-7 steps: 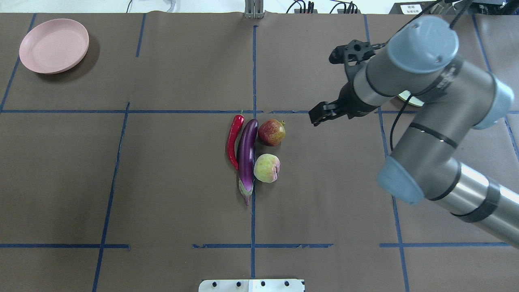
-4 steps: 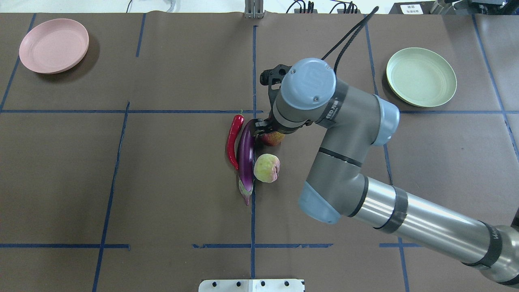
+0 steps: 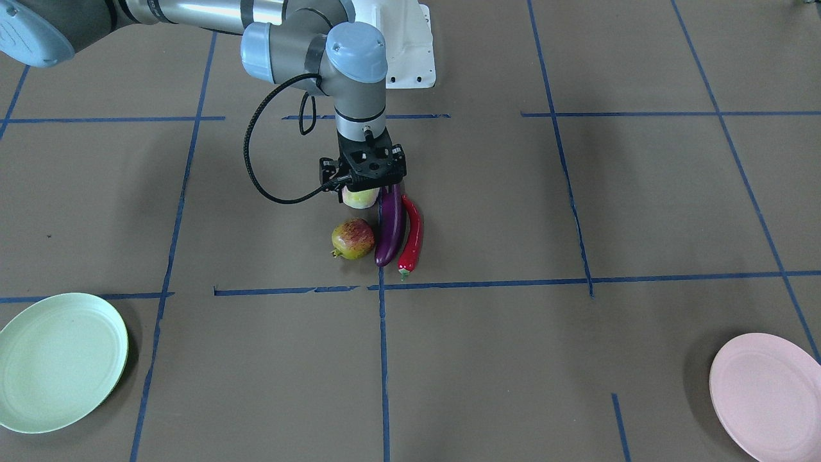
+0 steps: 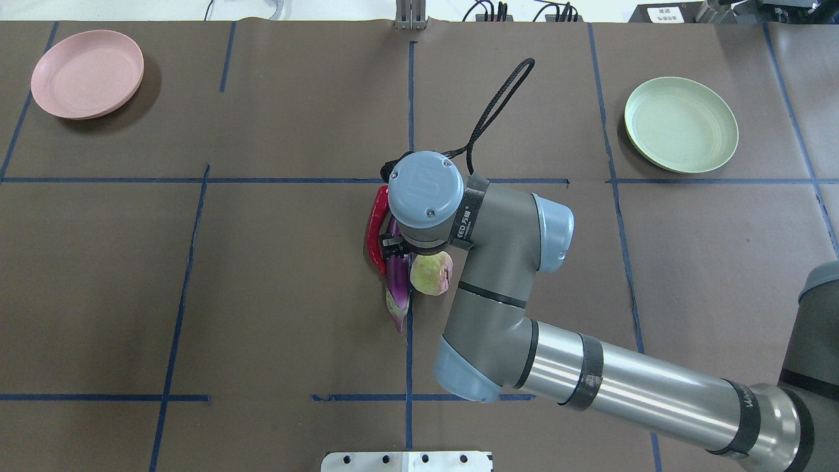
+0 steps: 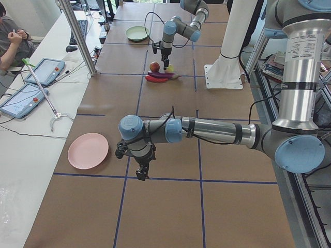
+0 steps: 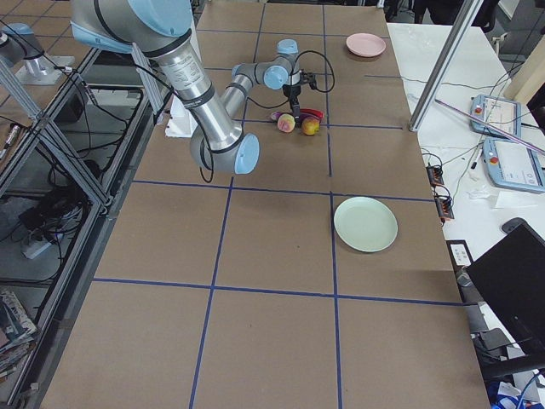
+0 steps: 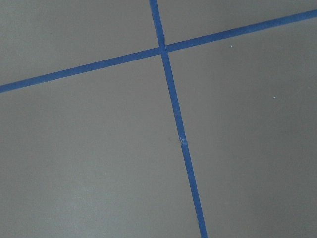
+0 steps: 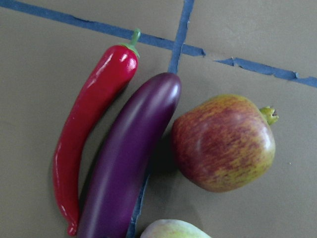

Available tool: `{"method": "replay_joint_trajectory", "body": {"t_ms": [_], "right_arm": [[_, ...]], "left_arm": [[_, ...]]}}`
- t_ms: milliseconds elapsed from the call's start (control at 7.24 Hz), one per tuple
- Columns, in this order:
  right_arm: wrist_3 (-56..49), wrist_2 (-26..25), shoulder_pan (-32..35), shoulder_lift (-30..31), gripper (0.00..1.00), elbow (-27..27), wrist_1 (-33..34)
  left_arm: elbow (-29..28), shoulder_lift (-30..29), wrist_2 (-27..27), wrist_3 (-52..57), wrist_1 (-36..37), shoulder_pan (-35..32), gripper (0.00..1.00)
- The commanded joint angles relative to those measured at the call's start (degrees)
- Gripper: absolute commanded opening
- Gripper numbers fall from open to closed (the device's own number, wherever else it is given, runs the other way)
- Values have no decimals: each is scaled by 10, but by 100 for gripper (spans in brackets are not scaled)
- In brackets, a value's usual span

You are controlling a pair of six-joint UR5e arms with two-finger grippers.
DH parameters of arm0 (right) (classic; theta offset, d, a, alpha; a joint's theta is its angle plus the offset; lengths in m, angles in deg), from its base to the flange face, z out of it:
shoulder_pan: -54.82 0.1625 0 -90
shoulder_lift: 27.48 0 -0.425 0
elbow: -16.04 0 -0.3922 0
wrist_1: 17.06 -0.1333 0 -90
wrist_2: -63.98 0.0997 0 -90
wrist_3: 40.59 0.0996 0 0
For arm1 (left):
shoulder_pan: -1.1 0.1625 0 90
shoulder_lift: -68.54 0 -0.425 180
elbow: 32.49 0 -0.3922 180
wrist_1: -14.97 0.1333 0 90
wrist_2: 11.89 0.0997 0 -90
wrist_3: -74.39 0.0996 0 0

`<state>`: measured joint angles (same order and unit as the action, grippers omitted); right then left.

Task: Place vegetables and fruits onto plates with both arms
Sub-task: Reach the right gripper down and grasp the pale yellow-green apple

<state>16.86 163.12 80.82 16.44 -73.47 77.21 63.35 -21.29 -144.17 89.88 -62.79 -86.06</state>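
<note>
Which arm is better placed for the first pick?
Right. The right hand hovers by the long glossy purple eggplant; the left hand hangs far off, near the round pale pink plate.

Four items cluster at mid-tabletop [image 4: 262,295]. The eggplant [image 3: 389,231] lies lengthwise, pointing away from the robot. The chili [image 3: 412,240] lies close along its left. On its right are the pomegranate [image 3: 352,238], farther from the robot, and the roundish fruit [image 4: 431,273], nearer.

The left-hand plate [image 4: 87,73] and right-hand plate [image 4: 680,124] sit at the far corners, well apart from the cluster.

The right end effector [image 3: 365,183] hangs above the cluster, seemingly over the eggplant and roundish fruit. The left end effector [image 5: 142,173] hangs near the left-hand plate, on its robot side.
</note>
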Motion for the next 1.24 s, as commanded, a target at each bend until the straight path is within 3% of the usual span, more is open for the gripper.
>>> {"method": "replay_joint_trajectory", "body": {"t_ms": [0,414,552,691,829,967,1105], "right_arm": [[-3,-3,-16,3,99,4,15],[-5,-4,-23,2,99,9,14],[-5,-1,-23,3,90,9,14],[-7,5,-22,2,47,9,16],[-8,16,-16,-1,12,7,18],[-8,53,6,-3,4,0,25],[-10,90,42,2,4,-28,42]], "left_arm": [[-2,0,0,1,0,1,100],[-4,0,0,0,0,2,100],[-6,0,0,0,0,2,100],[-6,0,0,0,0,2,100],[-6,0,0,0,0,2,100],[-6,0,0,0,0,2,100],[-5,0,-1,1,0,2,100]]}}
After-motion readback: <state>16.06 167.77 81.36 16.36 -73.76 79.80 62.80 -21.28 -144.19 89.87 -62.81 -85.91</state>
